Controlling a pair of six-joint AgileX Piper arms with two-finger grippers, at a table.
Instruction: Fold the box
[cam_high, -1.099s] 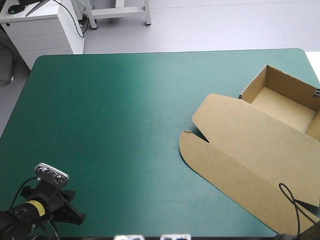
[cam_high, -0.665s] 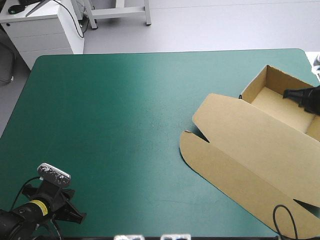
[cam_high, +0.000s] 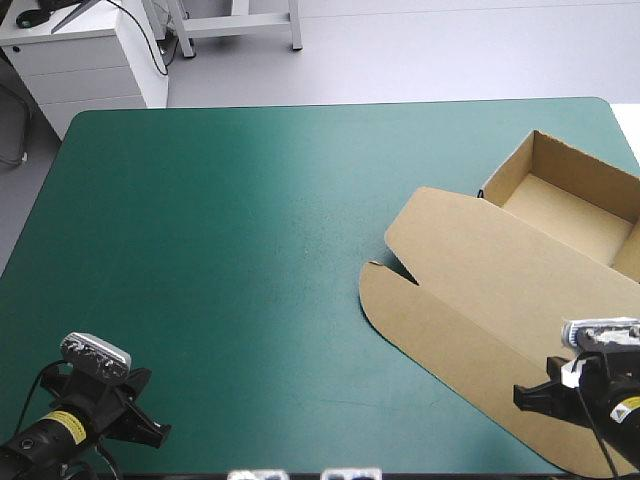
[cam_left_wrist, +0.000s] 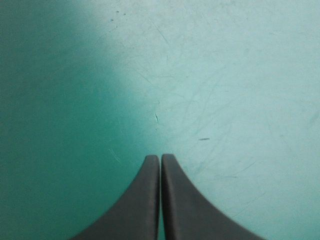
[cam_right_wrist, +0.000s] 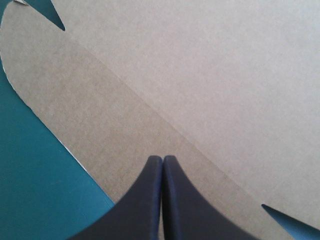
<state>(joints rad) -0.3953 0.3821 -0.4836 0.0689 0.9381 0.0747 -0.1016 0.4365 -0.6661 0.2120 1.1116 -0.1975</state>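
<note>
Teal-green cover is spread over the table (cam_high: 230, 230), most of which is bare. The brown box (cam_high: 500, 290) is found on the table's right side, running from the far right corner toward the near edge. Its largest part, the lid (cam_high: 510, 275), lies flat on the cover, and along the lid's outer side a long rounded flap (cam_high: 430, 325) is also laid flat, marked off by a straight crease and a small notch at each end. Beyond the lid the tray (cam_high: 575, 215) is formed, its walls raised; nothing is seen in the part of it that shows, though its right end is cut off at the picture's edge. The right end effector (cam_right_wrist: 162, 159) is held over the near end of the rounded flap, its black fingers pressed together and pinching nothing; the board is not touched. The left end effector (cam_left_wrist: 160, 157) is likewise pressed together, over bare cover at the near left corner, well apart from the box. The tray is judged to be finished, so the step in hand is taken to be work on the flat lid and its flap. For the next move, the flap's free edge would probably need to be caught and bent up along its crease while the lid is kept down.
</note>
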